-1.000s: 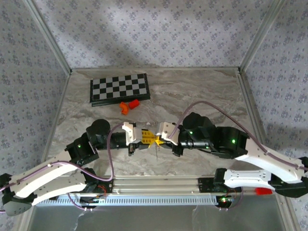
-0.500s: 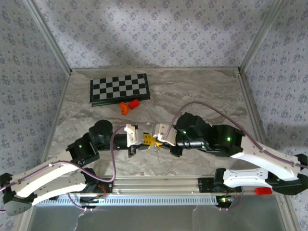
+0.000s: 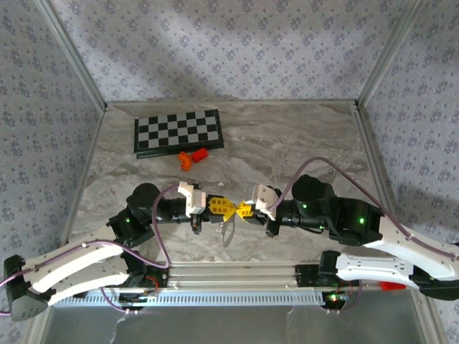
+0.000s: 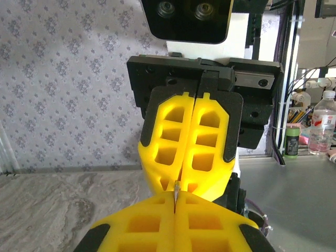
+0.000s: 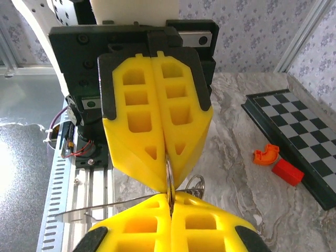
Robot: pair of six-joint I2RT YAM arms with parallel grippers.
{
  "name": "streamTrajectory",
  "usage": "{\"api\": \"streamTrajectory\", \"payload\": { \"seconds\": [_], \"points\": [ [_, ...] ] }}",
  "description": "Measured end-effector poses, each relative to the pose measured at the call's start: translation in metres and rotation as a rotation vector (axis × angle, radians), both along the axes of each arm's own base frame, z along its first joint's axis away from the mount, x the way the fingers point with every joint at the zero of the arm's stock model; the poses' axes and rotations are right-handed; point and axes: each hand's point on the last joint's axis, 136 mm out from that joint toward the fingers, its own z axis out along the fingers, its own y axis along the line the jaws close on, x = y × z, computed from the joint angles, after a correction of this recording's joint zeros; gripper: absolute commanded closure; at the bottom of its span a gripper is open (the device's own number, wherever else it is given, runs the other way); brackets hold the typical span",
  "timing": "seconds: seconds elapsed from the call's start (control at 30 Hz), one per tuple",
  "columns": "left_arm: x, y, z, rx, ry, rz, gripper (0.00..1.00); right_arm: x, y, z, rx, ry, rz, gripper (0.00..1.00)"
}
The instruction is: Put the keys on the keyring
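A grey-veined marble-look bench (image 3: 301, 136) forms the floor of the enclosure. Behind it and at both its sides rise walls of lilac-grey wallpaper with a small floral print (image 3: 229, 50), joined by slanting aluminium corner posts (image 3: 72, 61). A paler band of soft light crosses the wall behind the bench. A slotted aluminium rail (image 3: 215, 295) lines the bench's near edge, and past that edge lies a smooth grey surface (image 4: 294, 173) carrying a clear plastic bottle (image 4: 321, 123).

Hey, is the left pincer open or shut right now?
Shut. The left pincer has its yellow fingers pressed together, no gap, with a thin silver ring nipped at the tips.
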Motion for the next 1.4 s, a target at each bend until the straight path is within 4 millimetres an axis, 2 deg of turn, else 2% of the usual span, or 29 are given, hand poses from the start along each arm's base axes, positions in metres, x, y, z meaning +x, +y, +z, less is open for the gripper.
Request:
{"api": "streamTrajectory", "payload": {
  "seconds": [0.23,0.47,0.63,0.83,1.0,1.27,1.4],
  "points": [
    [0.000,0.000,0.000,-0.001,0.004,-0.003,1.00,0.000,0.000,0.002,0.025,-0.006,-0.002,0.82],
    [0.000,0.000,0.000,-0.009,0.015,-0.004,1.00,0.000,0.000,0.001,0.047,-0.013,-0.001,0.83],
    [-0.001,0.000,0.000,-0.023,0.024,-0.008,1.00,-0.002,-0.005,0.000,0.073,-0.017,-0.003,0.77],
    [-0.002,0.001,0.002,-0.038,0.026,-0.015,1.00,-0.004,-0.011,0.000,0.104,-0.010,-0.008,0.79],
    [-0.003,0.001,0.003,-0.040,0.031,-0.019,1.00,-0.005,-0.008,-0.002,0.106,-0.004,0.003,0.74],
    [-0.005,0.001,0.002,-0.039,0.030,-0.031,1.00,-0.004,-0.006,-0.002,0.116,0.002,0.000,0.94],
    [-0.007,0.001,0.004,-0.044,0.026,-0.042,1.00,-0.004,-0.004,-0.004,0.113,0.010,0.009,0.99]
  ]
}}
